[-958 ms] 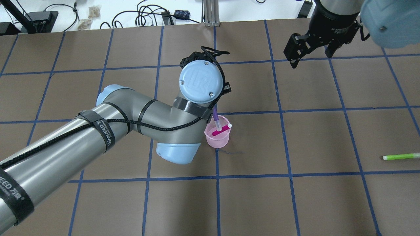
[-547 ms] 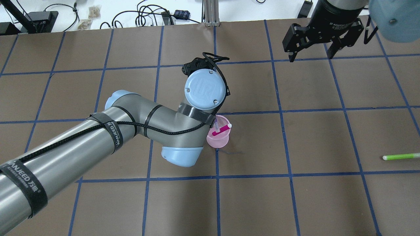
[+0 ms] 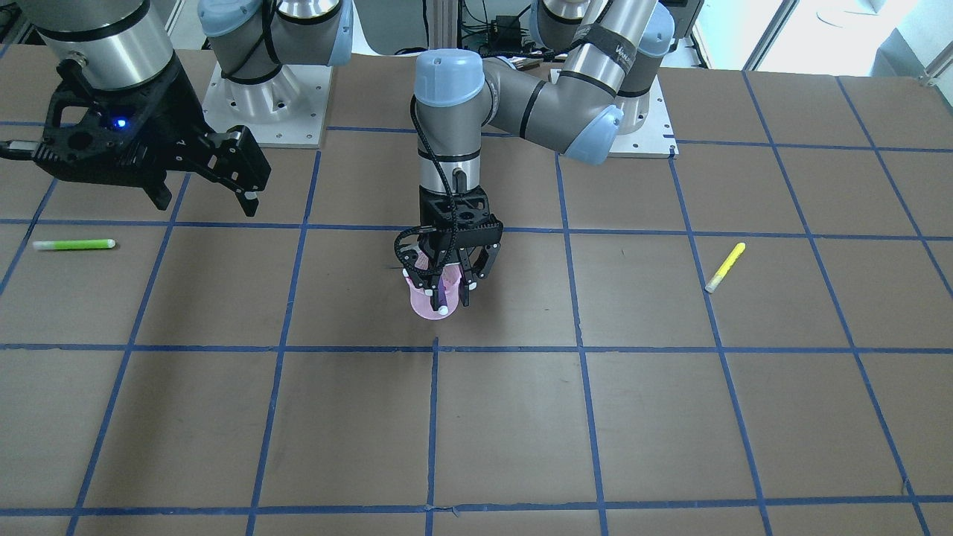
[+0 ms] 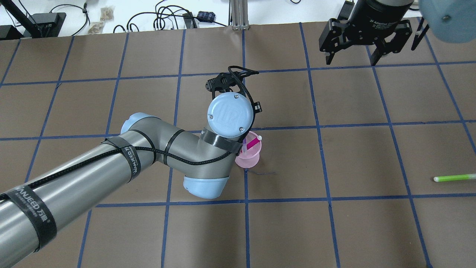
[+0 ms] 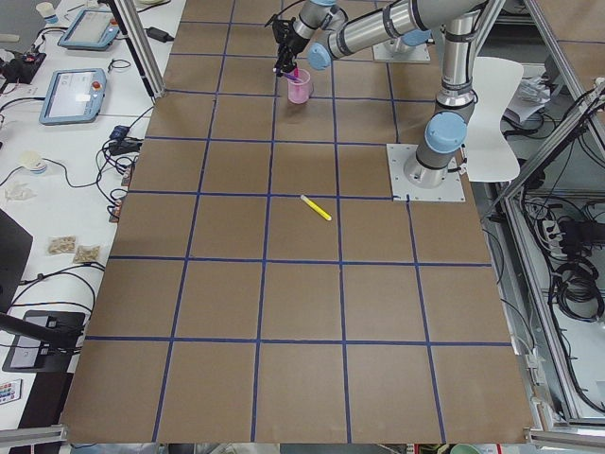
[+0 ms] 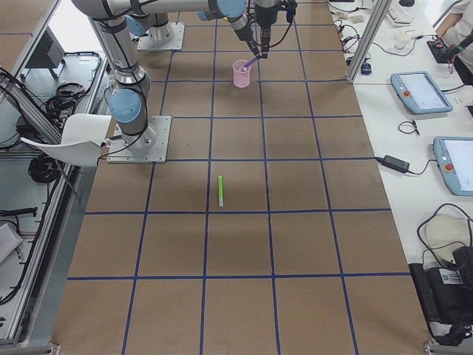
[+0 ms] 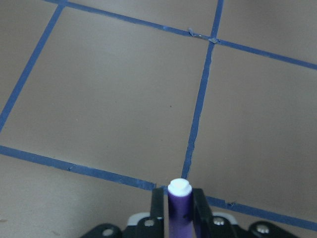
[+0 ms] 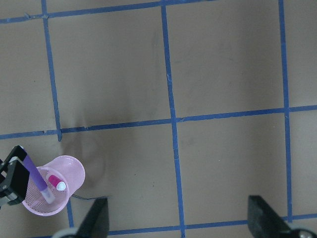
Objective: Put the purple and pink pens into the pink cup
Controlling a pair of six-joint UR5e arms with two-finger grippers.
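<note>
Far to the robot's left, a yellow pen [image 3: 726, 266] lies loose on the table [image 4: 334, 230], well apart from everything else. Near the table's middle, the left gripper [image 3: 448, 296] hangs directly above the pink cup [image 4: 248, 160], its two fingers opening around the barrel of the purple pen [image 7: 179, 210]. The pen is loose between them and slants down so that its lower end sits inside the cup's rim. The cup is a mesh one and stands upright on the table. The pink pen [image 4: 253, 142] is already in it, leaning with its white-capped end poking over the rim on the robot's right side. Farther right, the right gripper [image 4: 352, 57] is raised above the table with its fingers spread wide and nothing between them. A green pen [image 4: 453, 178] lies flat about halfway between the cup and the table's right edge.
</note>
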